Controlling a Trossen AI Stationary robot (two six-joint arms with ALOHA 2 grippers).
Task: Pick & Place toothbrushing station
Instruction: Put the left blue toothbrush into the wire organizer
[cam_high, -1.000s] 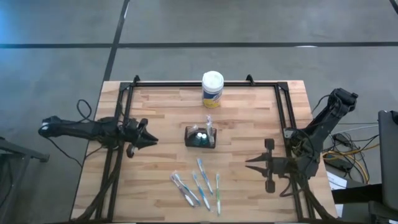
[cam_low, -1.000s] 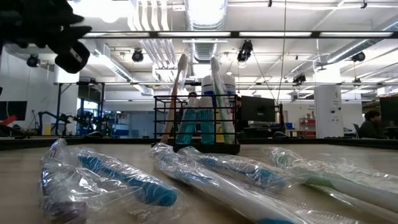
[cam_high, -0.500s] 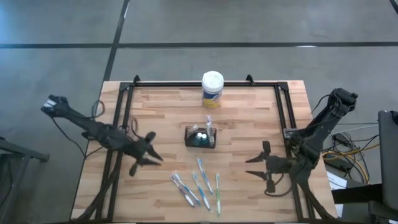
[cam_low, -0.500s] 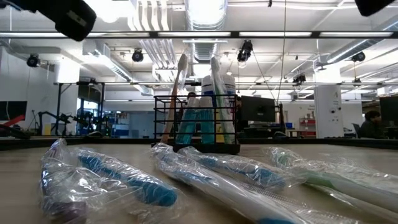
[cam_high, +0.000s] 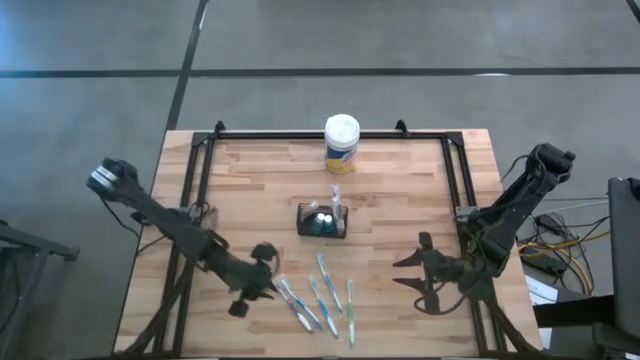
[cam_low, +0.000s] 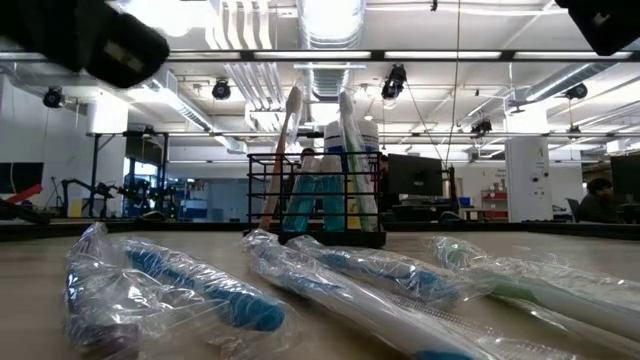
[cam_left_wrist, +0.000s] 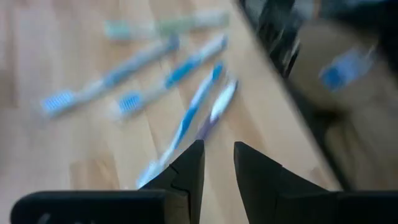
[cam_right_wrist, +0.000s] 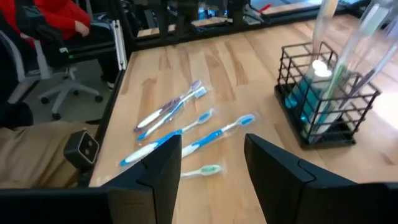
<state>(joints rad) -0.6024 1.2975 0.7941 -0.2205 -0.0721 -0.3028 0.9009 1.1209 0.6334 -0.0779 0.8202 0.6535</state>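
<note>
Left gripper (cam_high: 262, 283): at your 7 o'clock, well above the table, fingers set to a narrow gap and gripping nothing, tips aimed at the loose toothbrushes.
Loose toothbrushes (cam_high: 318, 297): five or so in clear wrappers, fanned out at 6 o'clock, some touching or overlapping; your nearest (cam_left_wrist: 186, 119) is a blue one lying next to a purple-tinted one.
Risk, double pick: with that slim opening over two brushes side by side, you could pinch both wrappers or skid one away.
Risk, wrapper slip: crinkly film looks slick to me; grab film alone and the brush may slide out on the lift.
Right gripper (cam_high: 418, 278): hanging at 4 o'clock near the table's edge, fingers part open, empty, facing the brushes and caddy.
Risk, arms meeting: both are aimed at the same cluster; send them in together and they could collide over it.
Caddy (cam_high: 323, 220): black wire basket at dead centre, upright, already carrying two white-capped tubes (cam_high: 320, 214) and tall wrapped brushes.
Risk, tipping: it looks light and top-heavy; knock a standing brush while you drop another in and it may topple.
Canister (cam_high: 342, 143): white lid, yellow label, at 12 o'clock, well apart.
</note>
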